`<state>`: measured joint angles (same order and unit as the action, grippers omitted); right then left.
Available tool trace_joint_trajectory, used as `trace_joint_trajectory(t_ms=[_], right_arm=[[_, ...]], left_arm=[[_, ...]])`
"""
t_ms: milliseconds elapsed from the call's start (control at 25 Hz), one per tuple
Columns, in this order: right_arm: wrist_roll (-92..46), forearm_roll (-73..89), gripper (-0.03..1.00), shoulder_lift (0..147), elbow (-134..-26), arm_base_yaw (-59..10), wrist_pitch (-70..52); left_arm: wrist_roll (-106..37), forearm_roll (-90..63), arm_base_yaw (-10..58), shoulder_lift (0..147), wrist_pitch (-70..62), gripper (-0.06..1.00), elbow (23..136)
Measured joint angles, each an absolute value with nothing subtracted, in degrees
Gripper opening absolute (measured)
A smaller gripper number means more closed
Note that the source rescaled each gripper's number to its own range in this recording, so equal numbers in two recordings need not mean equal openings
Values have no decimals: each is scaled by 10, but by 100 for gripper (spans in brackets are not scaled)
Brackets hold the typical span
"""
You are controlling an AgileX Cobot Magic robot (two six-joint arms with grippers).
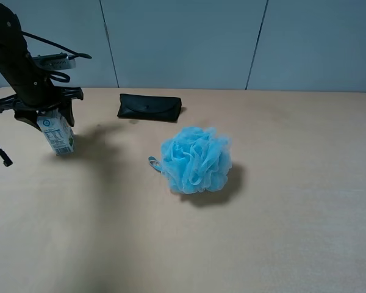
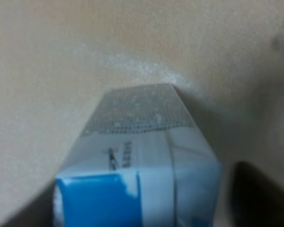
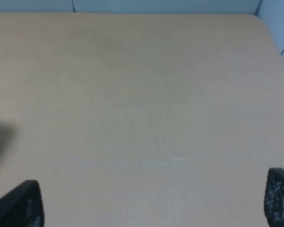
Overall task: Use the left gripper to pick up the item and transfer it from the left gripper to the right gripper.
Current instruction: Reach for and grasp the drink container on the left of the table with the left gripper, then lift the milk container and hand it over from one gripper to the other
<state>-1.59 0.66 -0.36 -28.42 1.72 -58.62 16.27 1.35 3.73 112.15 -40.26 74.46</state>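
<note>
While tilted, carton point(image 1: 58, 135) sits within claw point(image 1: 49, 119).

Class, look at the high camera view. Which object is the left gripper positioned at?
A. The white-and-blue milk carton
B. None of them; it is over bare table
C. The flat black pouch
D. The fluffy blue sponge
A: in the high view the left gripper sits at the top of the milk carton, while the blue sponge and black pouch lie apart from it, further along the table.
</note>
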Motion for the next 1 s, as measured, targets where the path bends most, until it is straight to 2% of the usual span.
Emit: trace_joint_trajectory(t_ms=[40, 80, 400, 1000], right_arm=[[-16, 7, 100, -4, -284, 17, -586], [-16, 7, 100, -4, -284, 17, -586], [-16, 7, 100, -4, -284, 17, -586], [-16, 7, 100, -4, -284, 17, -586]], left_arm=[[163, 12, 37, 1122, -403, 7, 745], [164, 9, 37, 1122, -402, 0, 745], [164, 8, 37, 1119, -408, 1, 748], [134, 3, 37, 983, -563, 1, 792]])
